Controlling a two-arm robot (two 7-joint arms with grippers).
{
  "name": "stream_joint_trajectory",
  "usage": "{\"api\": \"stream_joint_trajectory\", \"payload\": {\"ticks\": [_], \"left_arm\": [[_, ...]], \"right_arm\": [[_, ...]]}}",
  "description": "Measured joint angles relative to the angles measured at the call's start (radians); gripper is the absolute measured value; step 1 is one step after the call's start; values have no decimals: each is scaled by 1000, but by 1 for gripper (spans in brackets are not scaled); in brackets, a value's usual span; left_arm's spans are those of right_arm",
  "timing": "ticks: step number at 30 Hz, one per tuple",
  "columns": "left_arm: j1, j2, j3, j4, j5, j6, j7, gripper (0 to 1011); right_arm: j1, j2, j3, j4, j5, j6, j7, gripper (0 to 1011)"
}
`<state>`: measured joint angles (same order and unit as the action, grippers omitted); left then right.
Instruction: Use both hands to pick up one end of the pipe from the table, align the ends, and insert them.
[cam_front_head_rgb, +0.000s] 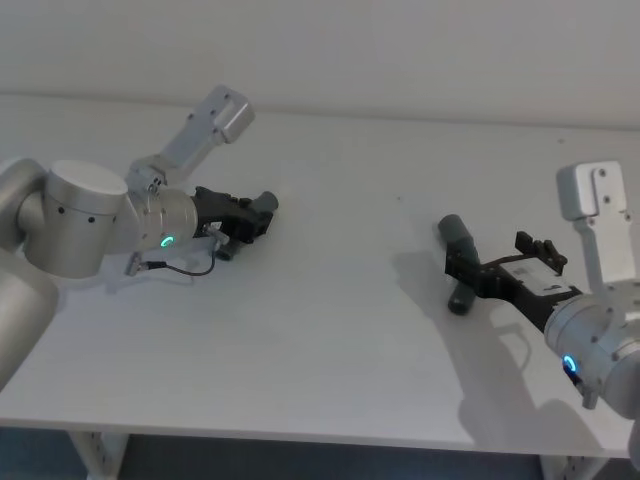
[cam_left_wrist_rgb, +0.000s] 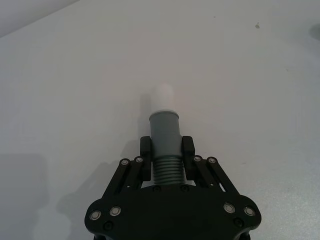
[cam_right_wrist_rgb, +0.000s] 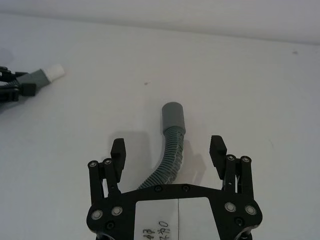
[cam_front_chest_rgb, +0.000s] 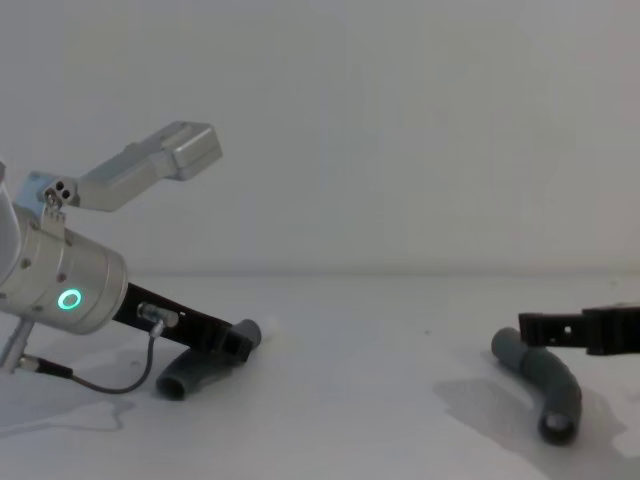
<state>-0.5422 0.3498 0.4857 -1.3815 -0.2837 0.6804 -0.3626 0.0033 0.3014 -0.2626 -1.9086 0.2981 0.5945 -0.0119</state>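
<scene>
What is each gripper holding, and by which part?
Left gripper grips the white-tipped pipe piece where cuff meets ribs; right gripper, open, straddles the other piece.

A plain pale wall (cam_front_chest_rgb: 400, 120) stands behind the white table (cam_front_head_rgb: 330, 330), with dark floor (cam_front_head_rgb: 300, 465) below its front edge.

Looks like a robotics lab or test room. Plain white table (cam_front_head_rgb: 330, 340) on perforated legs (cam_front_head_rgb: 100, 455), set against a bare pale wall (cam_front_chest_rgb: 420, 120). Silver robot arm (cam_front_head_rgb: 85, 215) with glowing green ring (cam_front_head_rgb: 167, 241) above it.

Handwritten label (cam_right_wrist_rgb: 177, 220) on right gripper (cam_right_wrist_rgb: 167, 145), unreadable
</scene>
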Motion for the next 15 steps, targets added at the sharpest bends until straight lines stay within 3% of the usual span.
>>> {"api": "stream_joint_trajectory", "payload": {"ticks": [15], "left_arm": [[0,0,0,0,0,0,0,351]], "right_arm": [[48,-35,-34,57,-38,48,-25,1002]]}}
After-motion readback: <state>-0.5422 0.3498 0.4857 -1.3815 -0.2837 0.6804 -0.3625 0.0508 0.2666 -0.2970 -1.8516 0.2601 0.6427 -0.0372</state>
